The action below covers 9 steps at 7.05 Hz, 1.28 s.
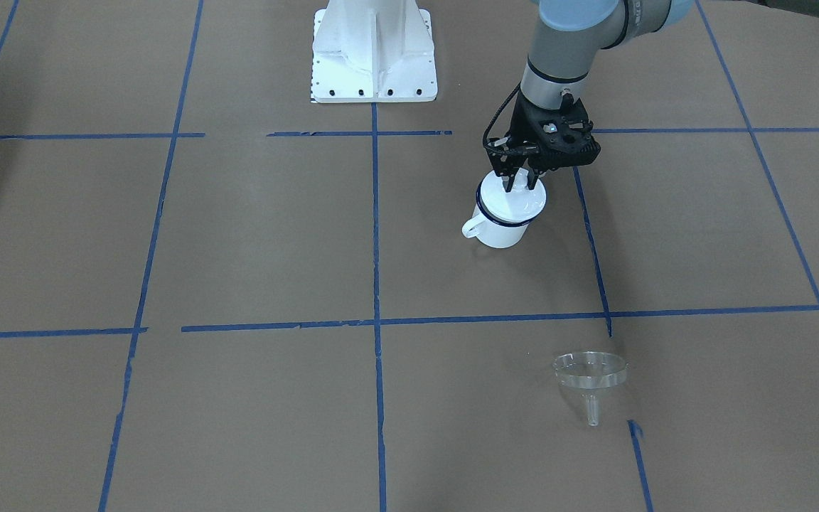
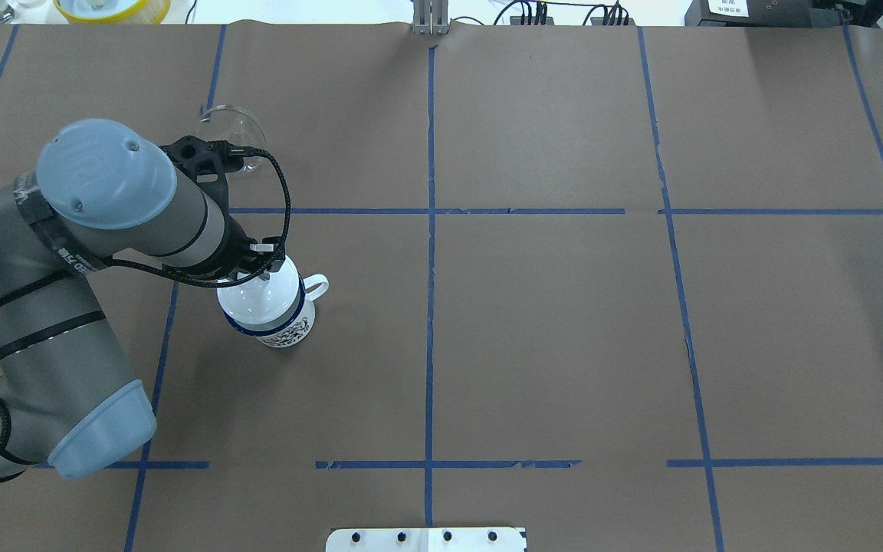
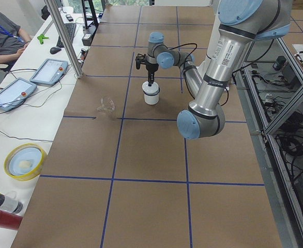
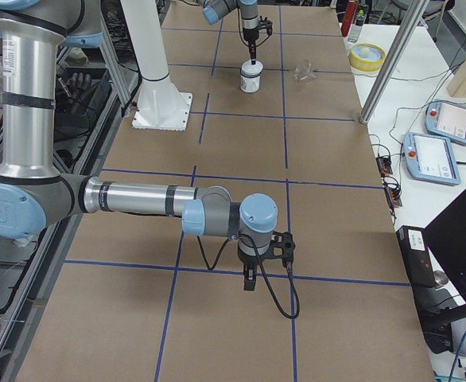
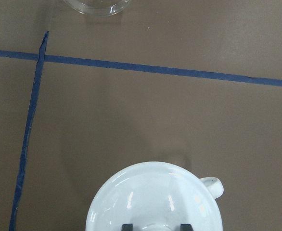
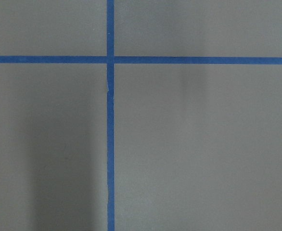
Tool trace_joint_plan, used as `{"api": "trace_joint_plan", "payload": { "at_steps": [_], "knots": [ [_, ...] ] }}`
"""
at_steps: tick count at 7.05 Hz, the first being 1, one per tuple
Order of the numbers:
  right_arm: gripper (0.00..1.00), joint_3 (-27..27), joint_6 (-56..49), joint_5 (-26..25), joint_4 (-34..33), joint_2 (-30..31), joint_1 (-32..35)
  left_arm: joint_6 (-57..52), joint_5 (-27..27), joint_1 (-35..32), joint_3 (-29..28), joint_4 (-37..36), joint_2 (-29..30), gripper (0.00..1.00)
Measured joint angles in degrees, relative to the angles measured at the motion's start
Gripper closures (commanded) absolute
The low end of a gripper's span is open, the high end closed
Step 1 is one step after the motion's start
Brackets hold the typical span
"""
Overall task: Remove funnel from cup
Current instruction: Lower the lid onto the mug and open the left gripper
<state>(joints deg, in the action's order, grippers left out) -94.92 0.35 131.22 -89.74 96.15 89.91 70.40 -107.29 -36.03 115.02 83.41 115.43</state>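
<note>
Left gripper [image 1: 521, 186] | jaws astride lid [image 5: 150, 197] knob, grip cannot tell | funnel [image 1: 589, 373] on table [image 1: 239, 235], well apart

Brown blue-taped table [image 1: 274, 235]: cup [image 1: 502, 227] standing, funnel [image 1: 589, 373] well apart.

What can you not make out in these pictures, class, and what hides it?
Inside of the cup: covered by the white lid in every view.
Funnel: overhead exterior, partly behind the left arm; left wrist view, cut by the top edge.
Left gripper, hold on the lid's knob: fingertips cut by the left wrist view's bottom edge.
</note>
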Motion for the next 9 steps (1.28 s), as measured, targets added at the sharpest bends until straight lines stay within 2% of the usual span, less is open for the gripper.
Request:
{"api": "trace_joint_plan", "payload": {
  "at_steps": [9],
  "knots": [
    [0.00, 0.0, 0.0, 0.0, 0.0, 0.0, 0.0, -0.6, 0.0, 0.3, -1.0, 0.3, 0.0, 1.00]
  ]
}}
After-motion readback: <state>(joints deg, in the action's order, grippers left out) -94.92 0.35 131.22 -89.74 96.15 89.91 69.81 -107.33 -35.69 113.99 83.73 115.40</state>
